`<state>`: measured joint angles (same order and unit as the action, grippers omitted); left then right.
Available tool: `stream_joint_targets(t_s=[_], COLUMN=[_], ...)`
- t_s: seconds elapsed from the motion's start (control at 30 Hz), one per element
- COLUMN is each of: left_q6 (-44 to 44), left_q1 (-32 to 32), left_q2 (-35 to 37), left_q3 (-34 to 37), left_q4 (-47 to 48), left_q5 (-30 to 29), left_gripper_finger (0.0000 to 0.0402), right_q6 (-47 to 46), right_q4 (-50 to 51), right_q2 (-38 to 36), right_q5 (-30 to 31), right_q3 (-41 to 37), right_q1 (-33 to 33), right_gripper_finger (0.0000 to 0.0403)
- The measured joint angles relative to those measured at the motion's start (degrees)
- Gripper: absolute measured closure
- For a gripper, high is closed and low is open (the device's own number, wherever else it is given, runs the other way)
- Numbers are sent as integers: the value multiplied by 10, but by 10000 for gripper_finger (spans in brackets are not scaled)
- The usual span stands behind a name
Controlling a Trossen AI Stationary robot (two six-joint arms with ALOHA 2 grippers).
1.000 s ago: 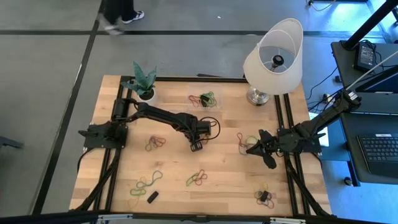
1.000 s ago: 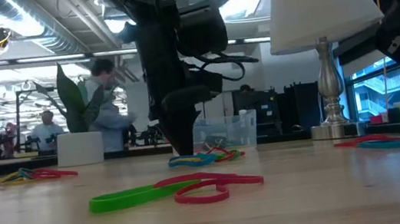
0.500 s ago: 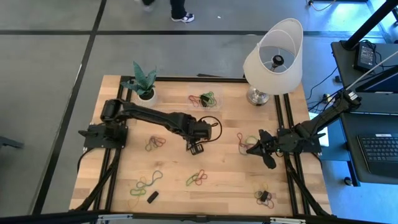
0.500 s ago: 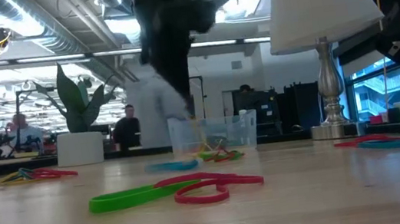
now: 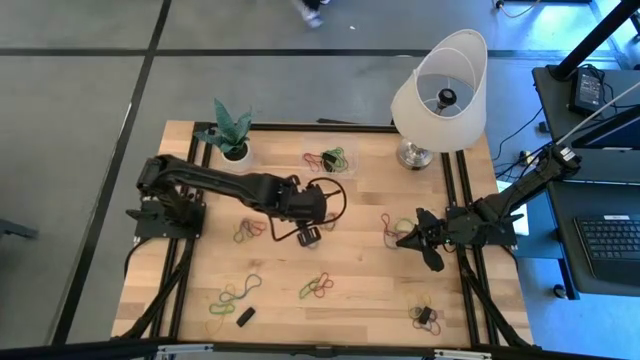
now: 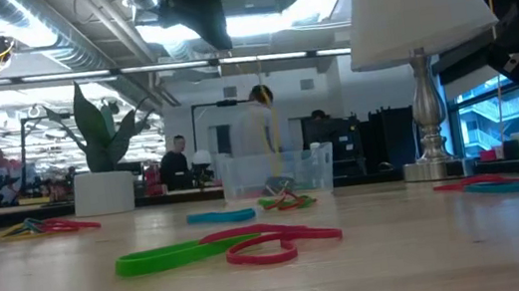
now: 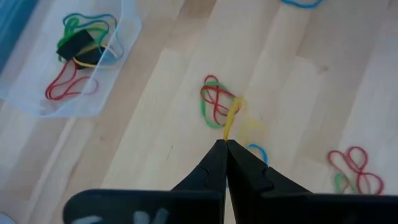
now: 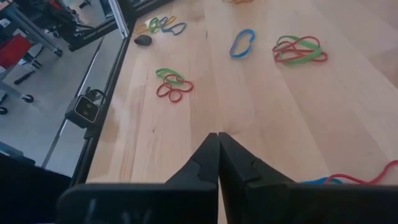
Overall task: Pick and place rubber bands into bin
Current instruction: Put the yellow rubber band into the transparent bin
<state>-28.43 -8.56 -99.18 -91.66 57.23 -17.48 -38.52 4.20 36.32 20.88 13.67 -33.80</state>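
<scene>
Several rubber bands [image 7: 81, 59] in red, green, yellow and blue, with a small dark piece among them, are seen lying inside the bin [image 7: 37, 102], a clear low-walled tub set on the table [image 5: 370, 290] near its far edge, between the potted plant [image 5: 228, 130] and the lamp [image 5: 440, 95]. No legible writing or label is seen on the bin or anywhere else. One yellow band [image 7: 231, 118] is held pinched in the closed tips of the left hand [image 7: 225, 144], which is raised above mid-table over a red and green cluster [image 7: 214, 102] and a blue band [image 7: 256, 152]. More loose clusters are scattered over the table toward its near edge, with a small black block [image 5: 245, 316] beside one of them. The right hand [image 8: 218, 137] is held still well above the table at its right side, fingers fully closed on nothing, with a red and green cluster [image 8: 173, 86] lying ahead of it.
</scene>
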Motion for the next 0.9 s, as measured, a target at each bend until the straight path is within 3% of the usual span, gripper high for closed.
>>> stream_joint_targets(t_s=[0.33,0.57,0.9], left_q6=[-15,26,194], left_q1=[6,58,192], left_q2=[51,84,92], left_q3=[0,0,0], left_q4=[0,-8,-138], left_q5=[-30,-48,43], left_gripper_finger=[398,398,398], right_q6=[0,0,0], right_q4=[3,4,4], right_q2=[0,0,0], right_q5=[0,1,76], right_q3=[0,0,0], right_q1=[0,0,0], right_gripper_finger=[401,401,401])
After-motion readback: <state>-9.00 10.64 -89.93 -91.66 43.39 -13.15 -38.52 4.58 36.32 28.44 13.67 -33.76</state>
